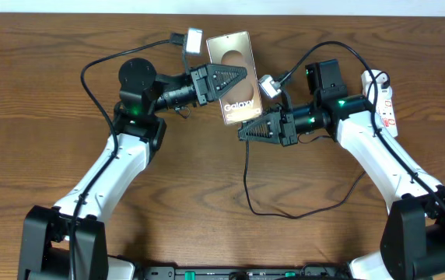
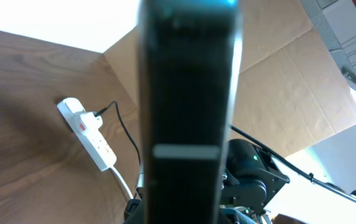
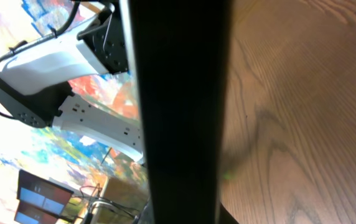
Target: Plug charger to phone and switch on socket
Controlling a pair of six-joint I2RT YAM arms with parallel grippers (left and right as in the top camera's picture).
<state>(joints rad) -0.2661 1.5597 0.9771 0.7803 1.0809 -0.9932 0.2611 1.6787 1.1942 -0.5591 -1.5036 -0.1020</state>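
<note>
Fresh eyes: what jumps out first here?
The phone, centre-top of the table, is clamped at its left edge by the left gripper. Just below it the right gripper is shut, apparently on the tip of the charger, which loops down across the wood. The socket lies untouched at far right.

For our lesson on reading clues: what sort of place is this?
Probably an indoor robotics lab or workshop: left arm and right arm at a wooden table, a cardboard panel behind it, a white power strip on top.
</note>
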